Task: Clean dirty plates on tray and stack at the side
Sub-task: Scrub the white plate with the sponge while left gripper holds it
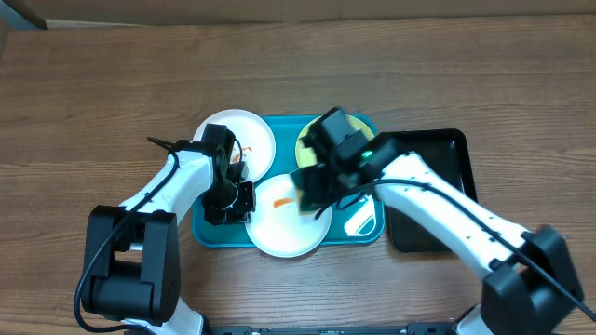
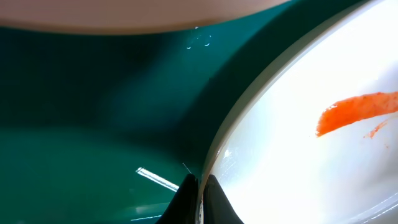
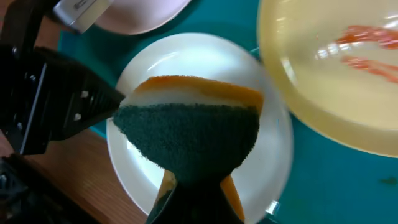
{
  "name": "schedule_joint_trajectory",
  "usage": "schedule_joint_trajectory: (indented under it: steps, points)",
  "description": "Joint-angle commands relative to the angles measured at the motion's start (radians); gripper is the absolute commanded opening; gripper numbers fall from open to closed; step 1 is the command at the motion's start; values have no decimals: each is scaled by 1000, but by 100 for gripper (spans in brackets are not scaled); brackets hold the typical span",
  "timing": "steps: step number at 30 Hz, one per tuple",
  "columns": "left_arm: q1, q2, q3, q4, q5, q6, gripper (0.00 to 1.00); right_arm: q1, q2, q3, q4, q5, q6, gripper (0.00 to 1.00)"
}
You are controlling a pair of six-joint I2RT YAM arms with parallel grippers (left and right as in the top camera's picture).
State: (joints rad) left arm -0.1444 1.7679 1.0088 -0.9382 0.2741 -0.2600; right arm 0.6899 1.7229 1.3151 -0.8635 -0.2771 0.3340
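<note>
The teal tray (image 1: 214, 237) holds three plates. My left gripper (image 1: 230, 198) is shut on the left rim of the front white plate (image 1: 279, 228), which has an orange smear; in the left wrist view the jaws (image 2: 200, 199) pinch that rim (image 2: 292, 143). My right gripper (image 1: 312, 186) is shut on a sponge (image 3: 189, 130), green side facing the camera, held just above this plate (image 3: 186, 56). The cream plate (image 1: 310, 141) with red smears (image 3: 336, 81) lies at the tray's back right. A second white plate (image 1: 244, 138) lies at the back left.
A smaller black tray (image 1: 438, 177) lies right of the teal tray, under my right arm. The wooden table (image 1: 93, 102) surrounds both. The left gripper's black body (image 3: 56, 99) sits close to the sponge in the right wrist view.
</note>
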Motion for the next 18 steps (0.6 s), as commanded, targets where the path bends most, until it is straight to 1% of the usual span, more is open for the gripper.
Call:
schedule_joint_trajectory:
  steps: [1, 8, 13, 18]
  points:
    - [-8, 9, 8, 4, -18, -10, 4, 32, 63, 21, 21, -47, 65, 4]
    - [-8, 9, 8, 5, -18, -10, 4, 42, 92, 27, 61, -39, 82, 4]
    - [-8, 9, 8, 5, -18, -10, 4, 55, 105, 29, 140, -19, 79, 4]
    - [-8, 9, 8, 5, -18, -10, 4, 101, 164, 29, 230, -13, 90, 4]
